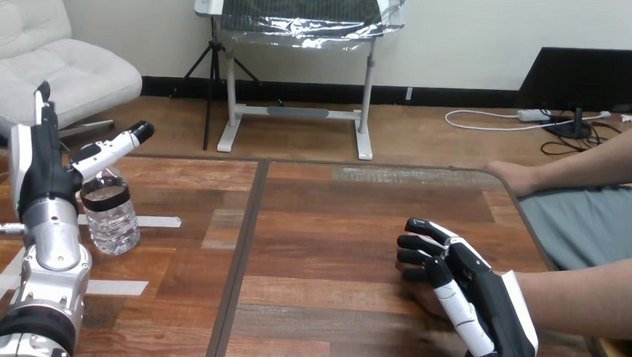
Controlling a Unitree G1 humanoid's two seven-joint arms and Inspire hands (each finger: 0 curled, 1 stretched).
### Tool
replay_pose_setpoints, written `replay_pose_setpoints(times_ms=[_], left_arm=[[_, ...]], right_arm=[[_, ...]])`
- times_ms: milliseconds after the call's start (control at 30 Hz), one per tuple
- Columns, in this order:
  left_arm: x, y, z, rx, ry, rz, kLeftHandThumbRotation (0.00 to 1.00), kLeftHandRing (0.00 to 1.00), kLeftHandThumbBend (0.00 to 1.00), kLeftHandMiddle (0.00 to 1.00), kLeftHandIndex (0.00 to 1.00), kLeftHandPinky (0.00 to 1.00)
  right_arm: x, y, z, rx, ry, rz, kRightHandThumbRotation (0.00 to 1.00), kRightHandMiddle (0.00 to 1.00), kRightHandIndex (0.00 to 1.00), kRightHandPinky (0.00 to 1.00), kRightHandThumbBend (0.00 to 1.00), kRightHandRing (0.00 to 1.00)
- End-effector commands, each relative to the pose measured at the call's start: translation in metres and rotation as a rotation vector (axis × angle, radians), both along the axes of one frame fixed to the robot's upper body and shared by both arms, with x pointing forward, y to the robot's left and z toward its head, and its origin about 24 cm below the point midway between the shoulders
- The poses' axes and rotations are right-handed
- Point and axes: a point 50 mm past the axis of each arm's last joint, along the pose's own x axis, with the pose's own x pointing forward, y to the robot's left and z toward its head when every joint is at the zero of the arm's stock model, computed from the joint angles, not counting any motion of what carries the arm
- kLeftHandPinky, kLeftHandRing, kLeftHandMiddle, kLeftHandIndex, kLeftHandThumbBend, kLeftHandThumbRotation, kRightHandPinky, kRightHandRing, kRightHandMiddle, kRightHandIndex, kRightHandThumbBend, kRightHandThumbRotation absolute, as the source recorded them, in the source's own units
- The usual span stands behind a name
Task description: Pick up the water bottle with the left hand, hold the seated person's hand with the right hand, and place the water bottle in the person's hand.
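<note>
A clear plastic water bottle (112,216) with a black band near its top stands upright on the wooden table (335,211) at the left. My left hand (33,170) is raised just to its left, open, with straight fingers pointing up and the thumb (119,146) reaching out above the bottle. At the lower right my right hand (473,294) lies over the person's hand (422,301), fingers half curled toward the left. The person's forearm (585,299) comes in from the right edge. Most of that hand is hidden under mine.
The person's other hand (510,176) rests at the table's far right corner. White tape strips (123,287) lie on the table near the bottle. A dark seam (244,248) runs down the tabletop between the two hands.
</note>
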Motion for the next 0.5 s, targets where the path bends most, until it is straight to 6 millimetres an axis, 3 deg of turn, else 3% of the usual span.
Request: replay_pose_setpoints(times_ms=[0, 467], left_arm=[[0.0106, -0.0089, 0.0145, -0.019, -0.052, -0.032, 0.36, 1.0, 0.9, 1.0, 1.0, 0.94], [0.0127, -0.0117, 0.0113, -0.06, 0.003, -0.079, 0.4, 1.0, 0.95, 1.0, 1.0, 0.95]], right_arm=[[0.0102, 0.0015, 0.0149, 0.004, -0.086, 0.009, 0.79, 0.76, 0.79, 0.69, 0.8, 0.74], [0.0106, 0.0017, 0.0155, 0.003, -0.087, 0.011, 0.8, 0.76, 0.79, 0.68, 0.8, 0.73]])
